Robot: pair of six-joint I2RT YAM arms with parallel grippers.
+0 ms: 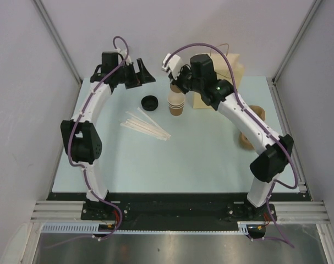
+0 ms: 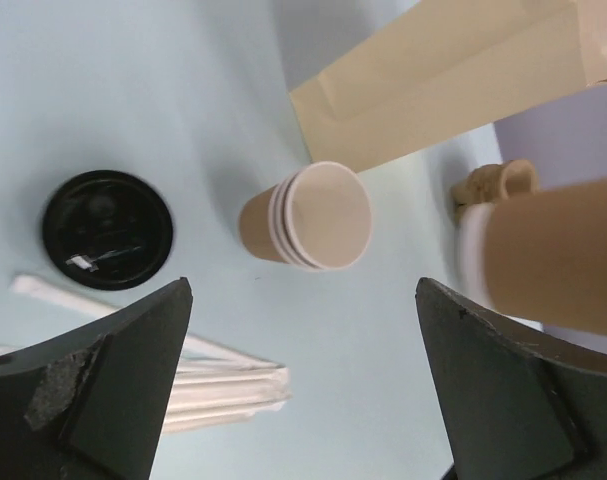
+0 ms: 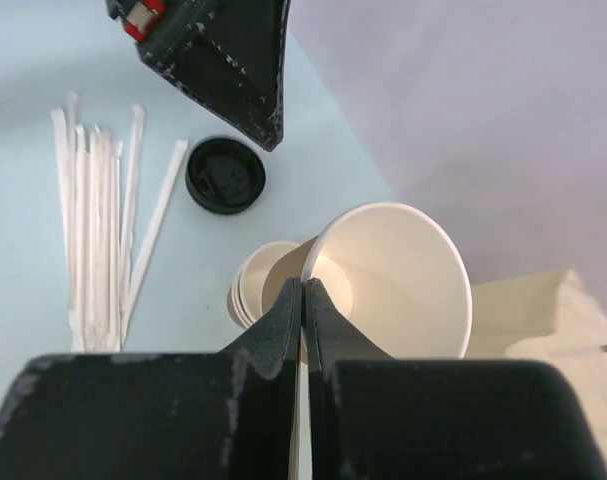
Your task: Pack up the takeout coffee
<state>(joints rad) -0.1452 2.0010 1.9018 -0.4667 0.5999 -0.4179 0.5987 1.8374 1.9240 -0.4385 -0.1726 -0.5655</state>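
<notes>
While right gripper (image 3: 303, 292) pinches wall of lidless takeout cup (image 3: 403, 262), fingers clamped tight on rim, cup hangs upper centre of top view, just above cup stack (image 1: 176, 105), mouth up, axis seemingly near upright. Loose black lid (image 1: 149, 103) flat on table (image 1: 211, 159), left of stack, nearer left gripper (image 1: 138, 74): spread wide, empty. Paper bag (image 1: 230, 71) right of cup.
</notes>
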